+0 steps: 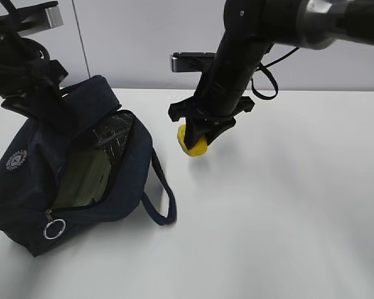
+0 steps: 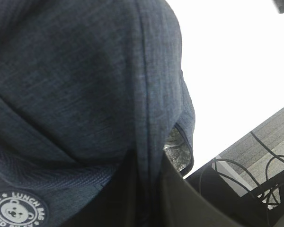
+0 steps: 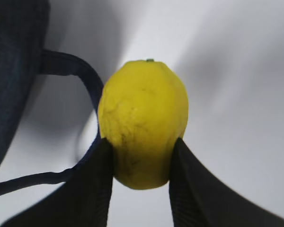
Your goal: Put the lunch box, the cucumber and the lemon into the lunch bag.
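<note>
The navy lunch bag (image 1: 25, 205) lies at the left with its top unzipped and gaping. The sage-green lid of the lunch box (image 1: 84, 180) shows inside it. My left gripper (image 1: 47, 103) is at the bag's upper edge. In the left wrist view the gripper (image 2: 149, 189) is shut on a fold of the bag's fabric (image 2: 75, 85). My right gripper (image 1: 202, 134) is shut on the yellow lemon (image 1: 192, 143) and holds it just above the table, right of the bag's opening. The right wrist view shows the lemon (image 3: 143, 120) between the fingers of that gripper (image 3: 142, 144). The cucumber is not in view.
One loop handle (image 1: 162, 193) lies on the white table toward the lemon and also shows in the right wrist view (image 3: 71, 66). The zipper's metal ring (image 1: 54, 229) hangs at the bag's front. Silver lining (image 1: 115, 134) shows inside the opening.
</note>
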